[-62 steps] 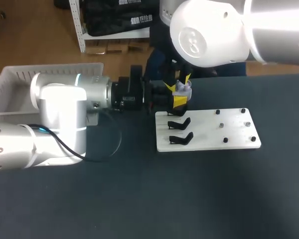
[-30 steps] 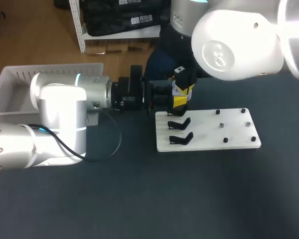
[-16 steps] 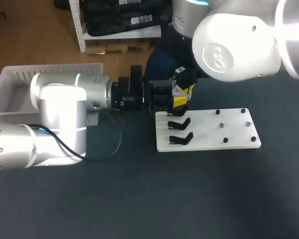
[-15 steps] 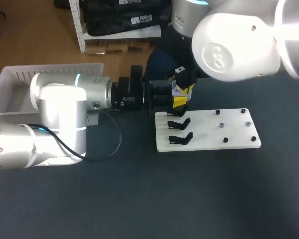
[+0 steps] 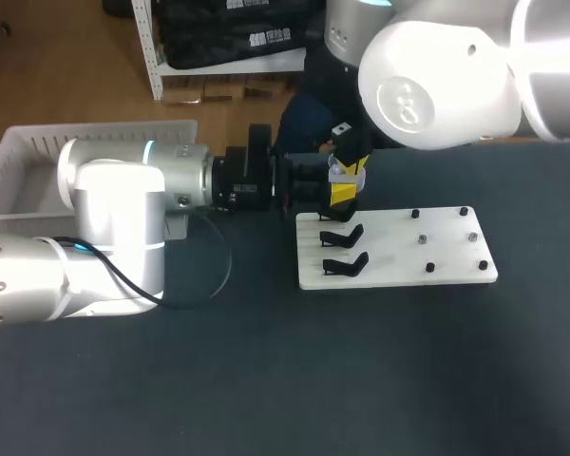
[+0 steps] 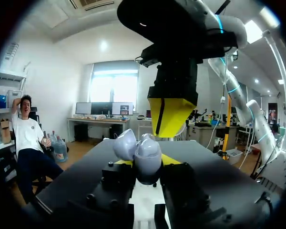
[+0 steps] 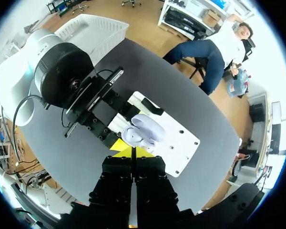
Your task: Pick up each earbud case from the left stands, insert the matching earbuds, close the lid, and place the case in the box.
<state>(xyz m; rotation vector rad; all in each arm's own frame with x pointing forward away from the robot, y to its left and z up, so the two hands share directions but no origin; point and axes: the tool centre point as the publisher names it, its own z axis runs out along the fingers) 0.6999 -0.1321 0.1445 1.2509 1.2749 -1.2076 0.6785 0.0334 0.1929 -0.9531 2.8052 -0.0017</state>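
Lilac-grey earbud case (image 6: 142,155), lid hinged open, sits clamped between left gripper (image 5: 331,193) fingers, over far-left corner of white plate (image 5: 408,271). Case contents cannot be made out. Right gripper (image 6: 170,113) hangs just above case, yellow tips pressed together. Black stands (image 5: 345,264) line plate's left edge. White basket (image 5: 19,157) occupies far-left corner of dark worktop (image 5: 361,380), partly behind left arm.

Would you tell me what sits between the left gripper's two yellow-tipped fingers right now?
A pale lilac earbud case, lid open, gripped from both sides by the left gripper; the left wrist view shows it plainly.
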